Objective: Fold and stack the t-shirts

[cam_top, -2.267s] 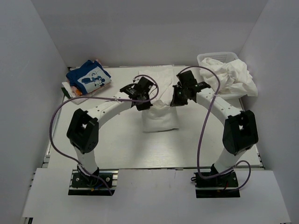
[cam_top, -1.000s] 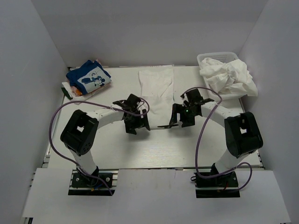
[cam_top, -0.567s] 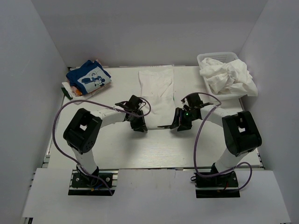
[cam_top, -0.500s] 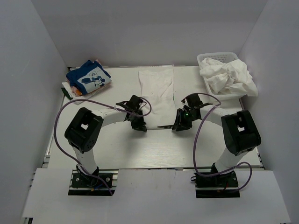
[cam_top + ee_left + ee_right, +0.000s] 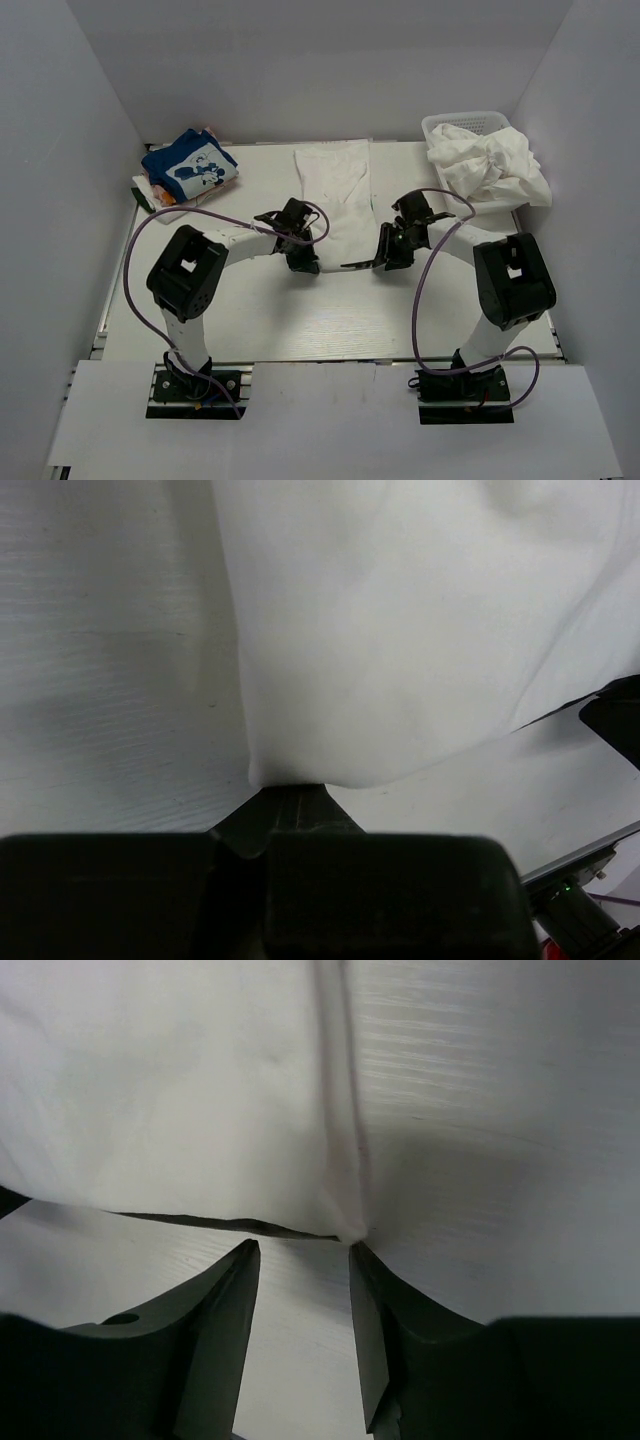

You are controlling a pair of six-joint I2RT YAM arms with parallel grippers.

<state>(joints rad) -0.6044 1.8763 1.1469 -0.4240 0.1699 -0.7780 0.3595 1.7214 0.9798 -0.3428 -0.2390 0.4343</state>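
Pinching the flat white t-shirt on the tabletop by its near-left corner, your left pincer is clamped; right pincer gapes half-wide at the near-right corner. Far left: folded blue t-shirt. Far right: basket heaped with crumpled white t-shirts.

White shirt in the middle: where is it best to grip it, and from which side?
The two near hem corners, from the near side, low over the table. The shirt lies flat as a long strip, so only its edges can be pinched. The left claw holds one corner.
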